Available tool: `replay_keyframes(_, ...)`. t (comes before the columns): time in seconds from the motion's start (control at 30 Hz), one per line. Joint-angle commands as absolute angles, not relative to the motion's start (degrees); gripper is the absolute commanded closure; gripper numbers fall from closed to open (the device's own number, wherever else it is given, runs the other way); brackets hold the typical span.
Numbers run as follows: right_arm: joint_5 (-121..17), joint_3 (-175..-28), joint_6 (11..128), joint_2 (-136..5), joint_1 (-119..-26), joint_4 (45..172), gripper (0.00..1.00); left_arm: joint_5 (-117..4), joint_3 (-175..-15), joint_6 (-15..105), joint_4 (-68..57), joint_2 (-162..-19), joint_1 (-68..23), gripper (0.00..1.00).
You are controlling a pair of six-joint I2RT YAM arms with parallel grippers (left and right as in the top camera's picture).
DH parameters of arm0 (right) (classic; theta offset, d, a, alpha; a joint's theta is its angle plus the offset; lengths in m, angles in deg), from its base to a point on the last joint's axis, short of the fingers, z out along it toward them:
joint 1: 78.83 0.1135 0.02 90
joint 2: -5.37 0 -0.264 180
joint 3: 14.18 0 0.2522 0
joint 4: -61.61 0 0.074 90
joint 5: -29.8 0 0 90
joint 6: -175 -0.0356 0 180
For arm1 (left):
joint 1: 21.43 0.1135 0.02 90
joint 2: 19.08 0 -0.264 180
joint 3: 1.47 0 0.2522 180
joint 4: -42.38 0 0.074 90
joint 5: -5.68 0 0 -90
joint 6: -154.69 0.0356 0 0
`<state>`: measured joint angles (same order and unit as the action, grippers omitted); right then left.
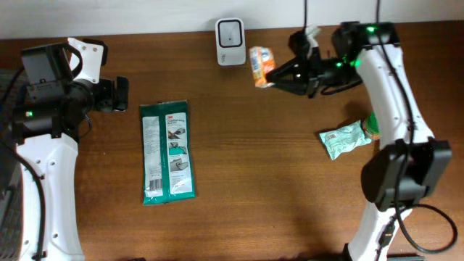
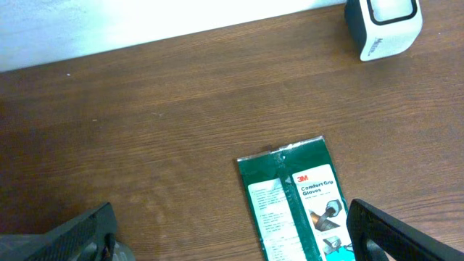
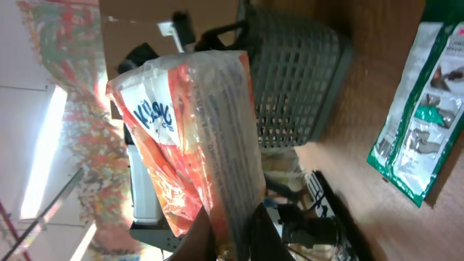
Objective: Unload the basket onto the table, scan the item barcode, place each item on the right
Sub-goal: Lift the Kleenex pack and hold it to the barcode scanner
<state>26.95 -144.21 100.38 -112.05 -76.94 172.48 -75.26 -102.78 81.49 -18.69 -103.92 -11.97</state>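
The tabletop [image 1: 254, 210] is dark reddish-brown wood with fine grain running across the frame. At upper centre of the overhead view the scanner [image 1: 230, 32] is white with a pale grey window in a black frame. Just to its right the packet [image 1: 259, 64] is orange and white with blue lettering. The right pincer [image 1: 275, 74] closed on it is black. At left centre the glove pack [image 1: 167, 151] is deep green with white text panels, a red logo and a grey-toned photo. At the right the pouch [image 1: 344, 140] is pale mint green with a small white patch. The arms [image 1: 43, 181] are white with black joints, and each shows a green light. The wide-spread left pincer [image 1: 120, 95] is black. In the upper middle of the right wrist view, the basket [image 3: 297, 80] is grey mesh.
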Motion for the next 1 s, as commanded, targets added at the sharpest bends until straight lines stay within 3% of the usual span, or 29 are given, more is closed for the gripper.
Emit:
replay_keyframes(0.0, 28.75, -145.28, 100.99, -108.43, -78.60, 172.72, 0.96, -74.67, -103.41, 82.17, -18.61, -103.42, -11.76, 0.01)
replay_keyframes(0.1, 28.31, -145.28, 105.28, -108.14, -78.52, 172.26, 0.96, -74.67, -103.41, 82.17, -18.61, -103.42, -11.76, 0.01)
replay_keyframes(0.2, 17.42, -145.28, 105.08, -108.14, -76.75, 166.99, 0.96, -74.65, -103.41, 82.17, -18.61, -103.42, -11.76, 0.01)
replay_keyframes(0.37, -29.55, -145.96, 77.19, -108.14, -66.78, 148.96, 0.96, -74.67, -103.41, 82.17, -18.61, -103.42, -11.78, 0.01)
replay_keyframes(0.47, -52.45, -149.23, 72.08, -108.30, -61.62, 142.77, 0.96, -74.67, -103.41, 82.17, -18.61, -103.42, -11.76, 0.01)
replay_keyframes(0.53, -71.60, -149.39, 75.97, -108.93, -56.88, 131.38, 0.96, -74.67, -103.41, 82.17, -18.61, -103.42, -11.76, 0.01)
replay_keyframes(0.63, -84.34, -149.34, 85.06, -112.12, -53.12, 116.85, 0.96, -74.67, -103.41, 82.17, -18.61, -103.42, -11.76, 0.01)
replay_keyframes(0.8, -88.60, -149.34, 99.99, -123.66, -52.33, 94.23, 0.96, -74.67, -103.41, 82.17, -18.61, -103.42, -11.78, 0.01)
replay_keyframes(0.97, -89.39, -149.34, 113.28, -133.02, -52.31, 80.54, 0.96, -74.67, -103.41, 82.17, -18.61, -103.42, -11.76, 0.01)
